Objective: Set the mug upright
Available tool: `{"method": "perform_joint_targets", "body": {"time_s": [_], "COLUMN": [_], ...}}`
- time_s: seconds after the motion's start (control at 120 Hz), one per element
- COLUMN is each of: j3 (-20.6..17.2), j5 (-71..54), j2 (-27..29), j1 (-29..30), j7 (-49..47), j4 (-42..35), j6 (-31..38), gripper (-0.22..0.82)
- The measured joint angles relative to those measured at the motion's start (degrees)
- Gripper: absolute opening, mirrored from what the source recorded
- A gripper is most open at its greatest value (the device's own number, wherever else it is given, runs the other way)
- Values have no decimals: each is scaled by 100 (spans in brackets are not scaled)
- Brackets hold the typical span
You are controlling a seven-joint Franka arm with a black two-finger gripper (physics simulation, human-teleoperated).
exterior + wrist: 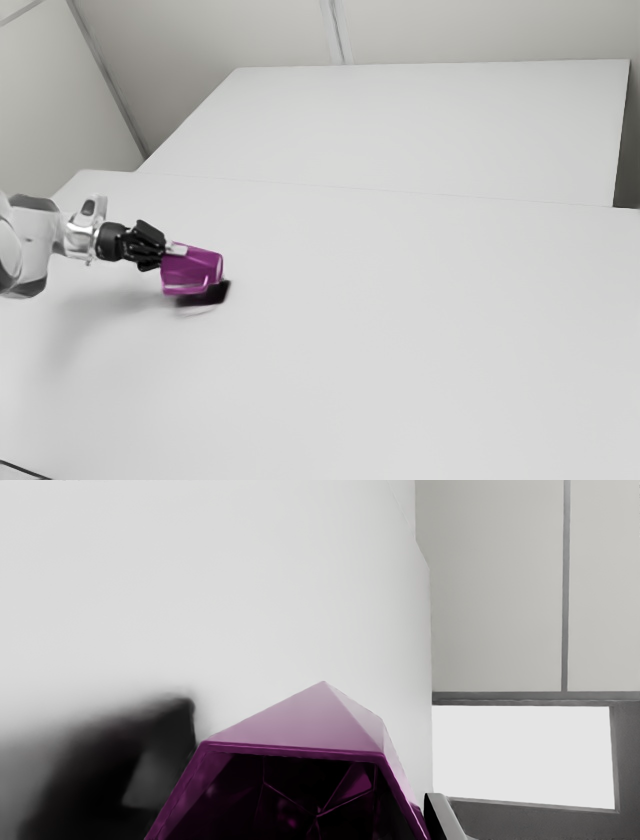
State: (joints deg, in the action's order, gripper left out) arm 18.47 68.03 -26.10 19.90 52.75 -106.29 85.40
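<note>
The jaws (176,249), left of centre in the exterior frame, meet the open end of the purple faceted mug (190,270); they are clamped on it. The mug lies on its side in the air or nearly so, its rim (295,749) toward the jaws and its base (218,268) toward the exterior frame's right, above a dark shadow (217,293) that appears detached from it, suggesting clearance over the table (380,350). Principal hazards, as judged: a hold confined to the rim end would leave the base overhanging, so that its weight could pivot or slip the mug; release in this attitude would probably drop it on its flank; rotation in the wrong sense would bring the rim down and invert it; and lowering before the base is level could strike an edge and topple it.
</note>
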Motion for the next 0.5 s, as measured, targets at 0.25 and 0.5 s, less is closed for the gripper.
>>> {"method": "perform_joint_targets", "body": {"time_s": [0.25,0.5], "j3": [-102,-583], "j5": [-1789,-4343], "j2": [1164,1618], "j1": [-1034,-1601], "j7": [-599,-1559], "j4": [-62,-43], "j6": [757,1845], "gripper": [-17,-17]}}
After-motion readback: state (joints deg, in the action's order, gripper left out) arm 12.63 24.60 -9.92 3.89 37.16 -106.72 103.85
